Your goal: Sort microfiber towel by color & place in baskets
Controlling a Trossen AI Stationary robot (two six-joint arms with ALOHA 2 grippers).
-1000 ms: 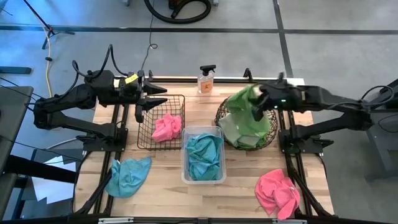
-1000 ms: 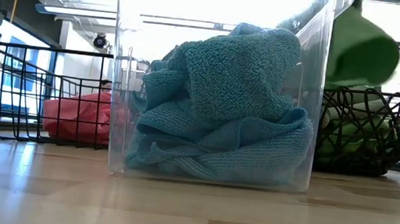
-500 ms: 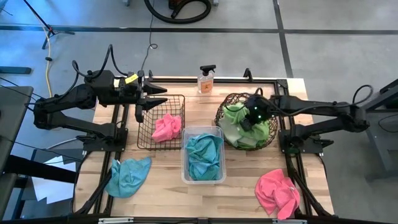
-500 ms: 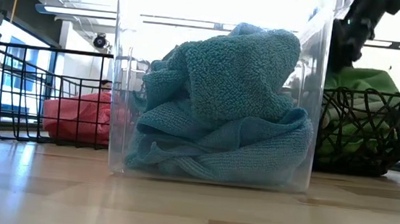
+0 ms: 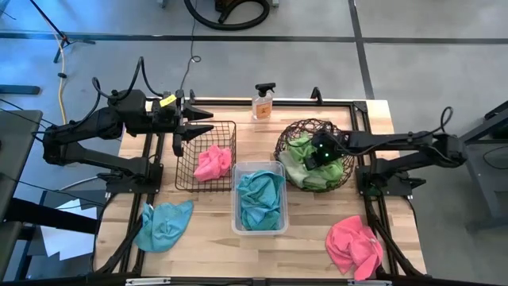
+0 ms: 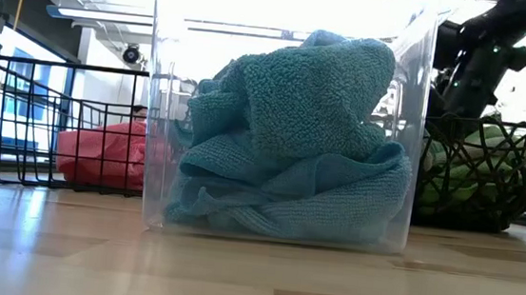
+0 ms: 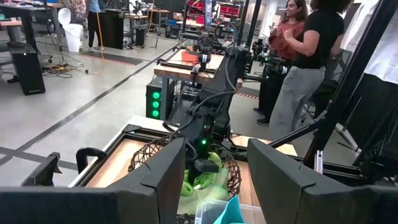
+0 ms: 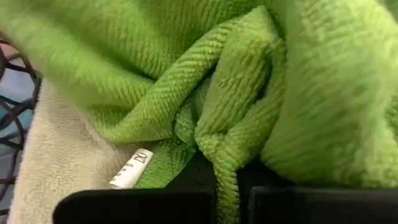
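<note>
My right gripper [image 5: 315, 156] reaches down into the round brown woven basket [image 5: 290, 137], shut on a lime-green microfiber towel [image 8: 205, 81] that lies heaped on other green and pale cloths [image 8: 56, 149]. My left gripper [image 5: 208, 123] waits level and open above the far edge of the black wire basket [image 5: 184, 171], which holds a pink towel [image 5: 213, 161]. The clear tub [image 5: 279, 226] holds a teal towel [image 5: 259, 199]. A loose teal towel [image 5: 163, 225] lies flat near the table's left front. A loose pink one [image 5: 355, 245] lies at the right front. My right gripper pinches a raised fold of the green towel [image 8: 225, 163] between its two shut fingers [image 8: 155, 205]. The fingers come from above, slanting down into the basket. The towel sits bunched and slack on the cloths inside the basket, not lifted.
A clear spray bottle [image 5: 263, 103] stands at the table's far edge between the baskets. Bare wood shows along the front between the two loose towels. People [image 7: 311, 50] stand in the room beyond the table.
My right gripper has gone down into the round basket, tipping steeply downward and rolling at the wrist, still shut. The green towel, which hung draped above the basket's rim, now lies heaped inside it.
</note>
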